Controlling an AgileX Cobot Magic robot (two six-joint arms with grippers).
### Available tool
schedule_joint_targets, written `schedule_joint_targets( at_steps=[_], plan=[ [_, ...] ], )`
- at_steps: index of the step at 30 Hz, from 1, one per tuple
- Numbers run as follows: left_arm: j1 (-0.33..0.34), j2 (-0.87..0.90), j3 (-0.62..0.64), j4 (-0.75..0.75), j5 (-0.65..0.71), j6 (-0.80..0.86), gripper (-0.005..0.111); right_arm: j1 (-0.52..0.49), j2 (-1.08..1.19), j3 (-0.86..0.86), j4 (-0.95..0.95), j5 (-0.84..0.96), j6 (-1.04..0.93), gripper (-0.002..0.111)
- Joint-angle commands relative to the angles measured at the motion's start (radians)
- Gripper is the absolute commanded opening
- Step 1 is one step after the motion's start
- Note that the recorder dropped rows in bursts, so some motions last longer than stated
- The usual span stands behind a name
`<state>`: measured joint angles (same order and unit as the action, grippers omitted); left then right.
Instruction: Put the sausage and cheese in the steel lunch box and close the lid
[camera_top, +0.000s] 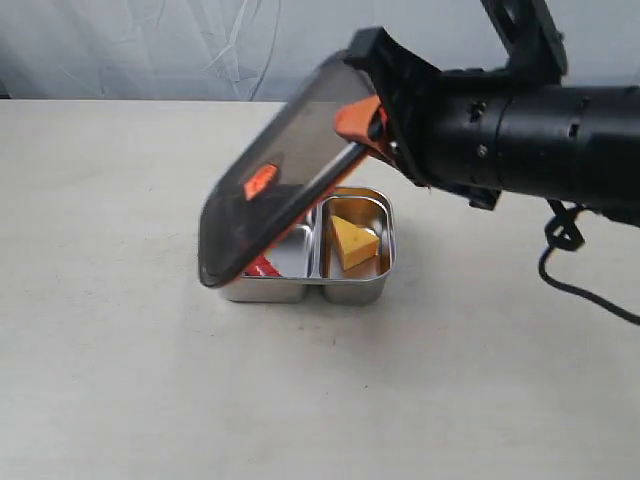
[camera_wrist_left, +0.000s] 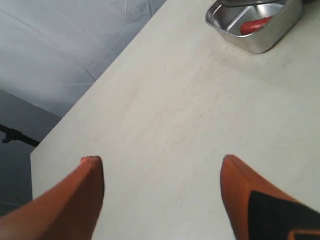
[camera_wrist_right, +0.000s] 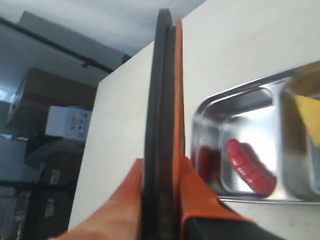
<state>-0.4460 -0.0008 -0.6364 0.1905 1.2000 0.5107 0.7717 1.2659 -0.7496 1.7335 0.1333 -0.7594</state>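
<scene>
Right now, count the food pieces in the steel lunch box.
2. In the exterior view, the sausage lies in the left compartment of the steel lunch box, the cheese in the right. The tilted lid hides part of the left one, so more could be there.

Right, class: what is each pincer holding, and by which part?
The right pincer grips the lid by its raised edge; the left pincer is open and holds nothing.

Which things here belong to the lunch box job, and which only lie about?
Job: lid, held tilted by the right fingers; steel lunch box; sausage; cheese.
Lying about: black cable; cardboard boxes behind the table.
</scene>
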Motion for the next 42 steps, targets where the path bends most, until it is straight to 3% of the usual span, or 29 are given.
schedule_joint_targets(
  at_steps=[1, 5, 8, 12, 29, 36, 42],
  plan=[
    [-0.006, 0.001, -0.005, -0.020, -0.034, -0.044, 0.063, -0.004, -0.053, 0.051, 0.011, -0.123, 0.028, -0.001],
    [-0.006, 0.001, -0.005, -0.022, -0.034, -0.044, 0.063, -0.004, -0.059, 0.036, 0.011, -0.177, 0.048, -0.001],
    [-0.006, 0.001, -0.005, -0.022, -0.034, -0.062, 0.063, -0.004, -0.059, -0.016, -0.223, -0.190, 0.012, -0.001],
    [-0.006, 0.001, -0.005, -0.022, -0.034, -0.062, 0.063, -0.004, -0.059, -0.069, -0.319, -0.194, 0.012, -0.001],
    [-0.006, 0.001, -0.005, -0.036, -0.004, -0.062, 0.063, -0.002, -0.064, -0.097, -0.176, -0.042, 0.034, -0.001],
    [-0.006, 0.001, -0.005, -0.035, -0.004, -0.062, 0.063, -0.002, -0.070, -0.093, -0.126, 0.111, 0.028, -0.001],
    [-0.006, 0.001, -0.005, -0.035, -0.004, -0.062, 0.063, -0.004, -0.133, -0.023, 0.011, 0.141, -0.258, -0.001]
  ],
)
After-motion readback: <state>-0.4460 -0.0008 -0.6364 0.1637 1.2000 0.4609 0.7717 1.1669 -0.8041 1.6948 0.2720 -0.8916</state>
